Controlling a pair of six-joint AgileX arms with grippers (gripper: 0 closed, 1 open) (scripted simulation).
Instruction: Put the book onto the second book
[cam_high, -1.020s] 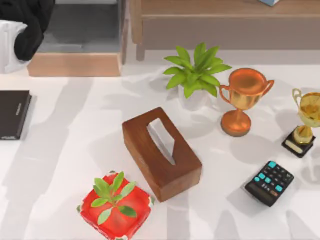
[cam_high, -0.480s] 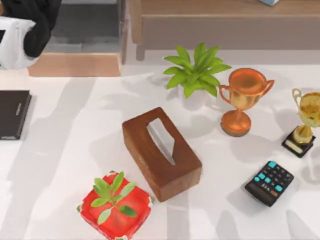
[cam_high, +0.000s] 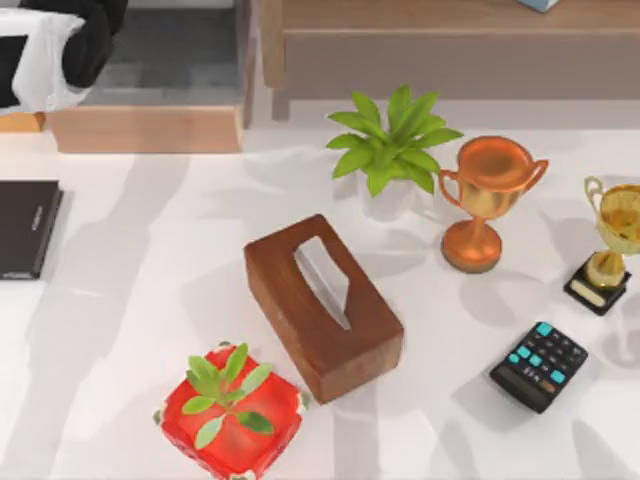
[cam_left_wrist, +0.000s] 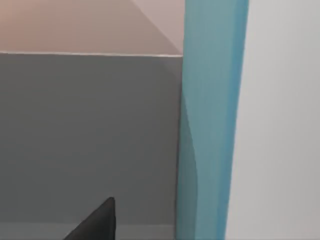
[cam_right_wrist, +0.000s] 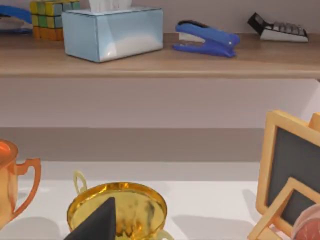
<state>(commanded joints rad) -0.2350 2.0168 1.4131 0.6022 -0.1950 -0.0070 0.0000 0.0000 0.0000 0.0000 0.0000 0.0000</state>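
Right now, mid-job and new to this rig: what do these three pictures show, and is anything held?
Two AgileX arms work at a table. The overhead picture shows the left arm at its upper left corner. On the table: the black second book at the left edge, a wooden tissue box, a green plant, a red-potted plant, a copper trophy, a gold trophy, a calculator. The left arm's wrist camera sees a teal strip beside white, likely the book; whether it is gripped, I cannot tell. The right arm's wrist camera looks past the gold trophy toward a shelf.
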